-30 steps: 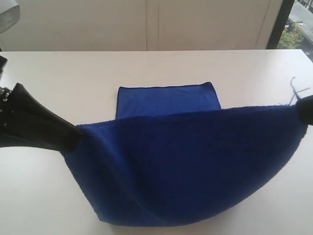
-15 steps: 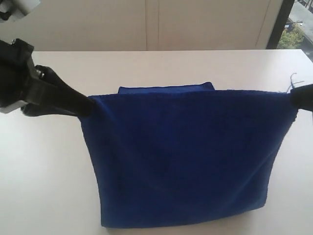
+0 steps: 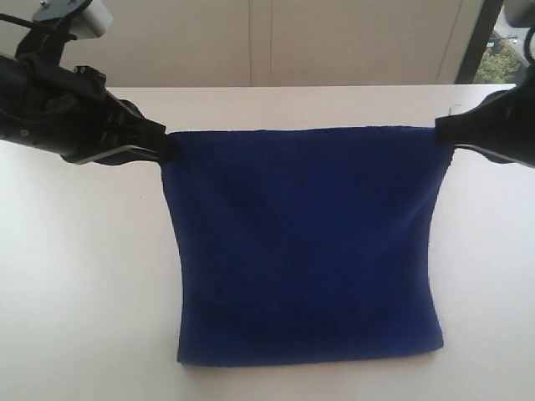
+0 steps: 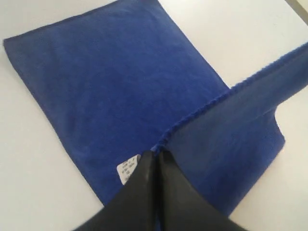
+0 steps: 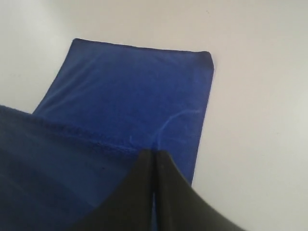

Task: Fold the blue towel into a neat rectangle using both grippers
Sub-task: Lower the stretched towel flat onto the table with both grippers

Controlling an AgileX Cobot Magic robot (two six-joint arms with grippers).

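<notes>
The blue towel (image 3: 305, 242) hangs as a taut sheet between both arms, its raised edge level and its lower fold resting on the white table (image 3: 84, 292). My left gripper (image 3: 167, 146) is shut on the raised left corner. My right gripper (image 3: 441, 131) is shut on the raised right corner. In the left wrist view the closed jaws pinch the towel edge (image 4: 157, 153) above the flat part of the blue towel (image 4: 110, 82), with a white label (image 4: 128, 168) beside the fingertips (image 4: 147, 166). The right wrist view shows the right gripper (image 5: 154, 153) pinching the edge over the flat half of the towel (image 5: 139, 91).
The table spreads wide and bare on both sides of the towel. A pale wall with cabinet panels (image 3: 267, 42) stands behind the far table edge. A window strip (image 3: 501, 50) shows at the far right.
Both grippers sank and carried the held towel edge down and toward the far side. The sagging cloth pulled straight and now hides the flat half behind it.
</notes>
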